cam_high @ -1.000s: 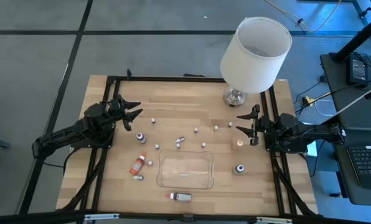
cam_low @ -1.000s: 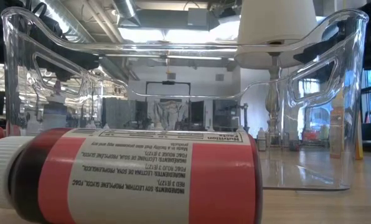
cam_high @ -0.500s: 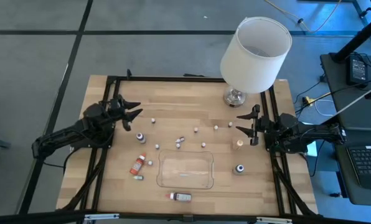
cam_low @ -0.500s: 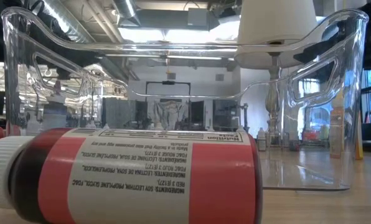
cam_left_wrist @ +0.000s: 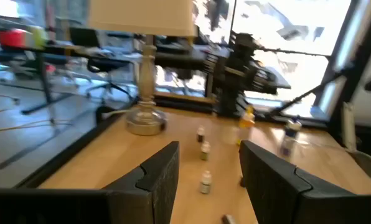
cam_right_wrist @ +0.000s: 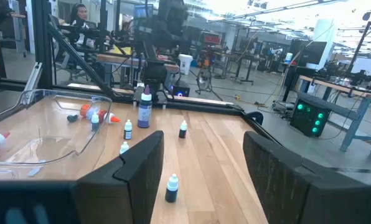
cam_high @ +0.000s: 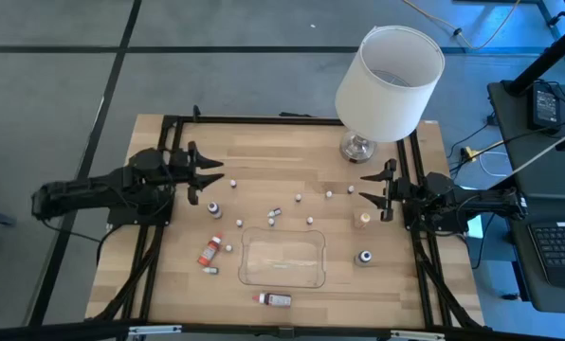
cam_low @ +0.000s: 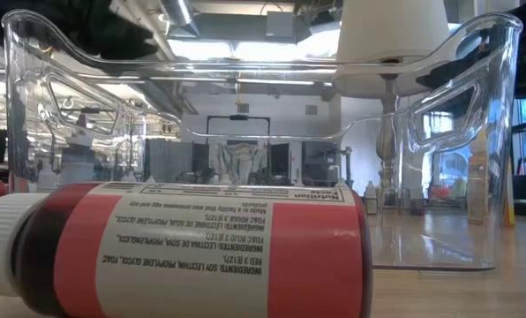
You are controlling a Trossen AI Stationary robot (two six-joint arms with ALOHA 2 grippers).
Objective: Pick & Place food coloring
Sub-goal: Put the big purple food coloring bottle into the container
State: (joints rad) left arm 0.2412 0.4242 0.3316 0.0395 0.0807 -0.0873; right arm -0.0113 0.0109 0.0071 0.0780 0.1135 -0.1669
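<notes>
Apparently nothing is placed: the clear shallow plastic tray (cam_high: 282,259) lies empty, tiny white-capped food coloring bottles (cam_high: 272,219) scattered across the wooden bench (cam_high: 264,152). Left tool (cam_high: 209,180) and right tool (cam_high: 375,189) hover, both parted, holding nothing.

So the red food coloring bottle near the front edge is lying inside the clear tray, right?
Not quite. The red food coloring bottle lies on its side outside the clear tray, on the table between the tray and the front edge. The high view shows it.
</notes>
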